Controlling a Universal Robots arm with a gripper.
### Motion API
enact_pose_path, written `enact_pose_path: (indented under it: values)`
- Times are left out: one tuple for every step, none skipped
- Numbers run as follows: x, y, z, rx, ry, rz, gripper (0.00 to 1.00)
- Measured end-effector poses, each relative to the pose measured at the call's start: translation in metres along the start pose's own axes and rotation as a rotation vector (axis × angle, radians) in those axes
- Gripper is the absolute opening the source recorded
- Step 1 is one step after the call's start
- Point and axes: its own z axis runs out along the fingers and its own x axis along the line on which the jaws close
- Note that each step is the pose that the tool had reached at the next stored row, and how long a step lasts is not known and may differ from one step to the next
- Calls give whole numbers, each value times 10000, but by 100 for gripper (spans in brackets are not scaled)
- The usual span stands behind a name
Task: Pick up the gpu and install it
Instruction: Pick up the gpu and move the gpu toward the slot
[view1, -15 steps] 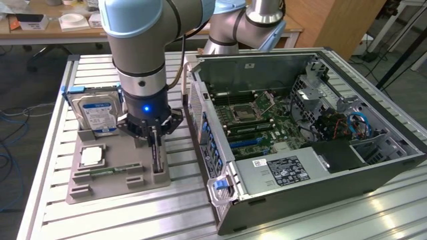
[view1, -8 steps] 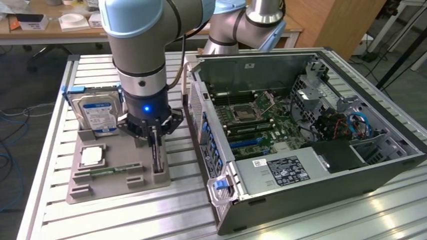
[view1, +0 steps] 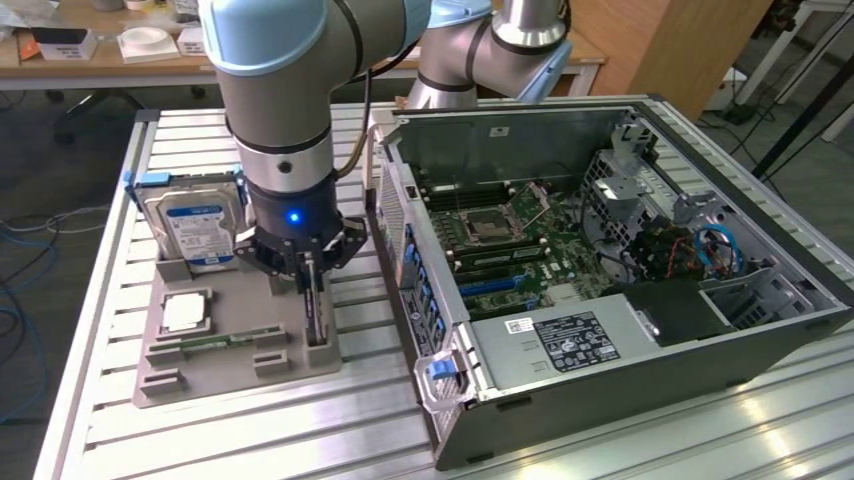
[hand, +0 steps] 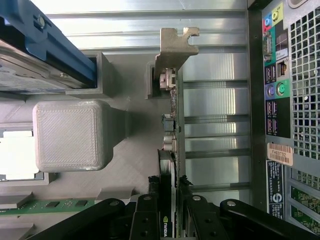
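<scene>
While upright in grey holder (view1: 227, 352), gpu (hand: 175, 115) between gripper (hand: 170, 184) fingers.
Partly closed, seemingly pinching both its faces; hard drive (view1: 194, 225) also in holder, computer case (view1: 561, 400) beside holder.

Silver hard drive (view1: 200, 225) with blue-and-white label, standing on edge at one end of a gray slotted holder (view1: 220, 375). A square silver processor chip (view1: 184, 313) lies in the holder — a green memory stick (view1: 214, 343) just beside it. Holder rests on a ribbed aluminium table (view1: 267, 430).

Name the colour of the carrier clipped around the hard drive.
Blue; the carrier on the hard drive shows best in the wrist view.
</scene>
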Motion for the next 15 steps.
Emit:
enact_pose_path:
  values:
    - [0, 0, 0, 0, 0, 0, 26]
    - [0, 0, 0, 0, 0, 0, 26]
    - [0, 0, 0, 0, 0, 0, 26]
    - [0, 0, 0, 0, 0, 0, 26]
    - [0, 0, 0, 0, 0, 0, 26]
    - [-1, 0, -1, -1, -1, 0, 26]
    - [-1, 1, -3, -2, -3, 0, 26]
    - [-1, 1, -7, 0, -1, 0, 26]
    - [-1, 0, -13, 2, 1, 0, 26]
    - [-1, 1, -19, 0, 0, 0, 26]
    - [-1, 1, -28, 0, 0, 0, 26]
    - [-1, 2, -40, 0, 0, 0, 26]
    - [-2, 2, -54, 0, 0, 0, 26]
    - [-2, 3, -67, 1, 0, -1, 26]
    - [-2, 4, -82, 0, 0, 0, 26]
